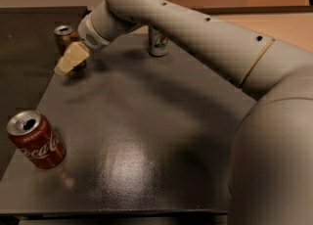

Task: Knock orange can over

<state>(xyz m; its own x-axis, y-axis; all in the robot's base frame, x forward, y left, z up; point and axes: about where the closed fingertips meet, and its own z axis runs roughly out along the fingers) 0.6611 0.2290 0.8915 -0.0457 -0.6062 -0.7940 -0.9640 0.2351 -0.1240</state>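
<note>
The orange can (65,39) stands upright at the far left corner of the dark table (146,136); its silver top shows and its lower body is partly hidden. My gripper (70,60), with pale cream fingers, is right in front of the can, overlapping its lower half. I cannot tell whether it touches the can. The grey arm reaches in from the right across the back of the table.
A red Coca-Cola can (35,140) stands near the front left edge. A white-and-green can (158,41) stands at the back, partly hidden behind the arm. The table's left edge runs close beside the orange can.
</note>
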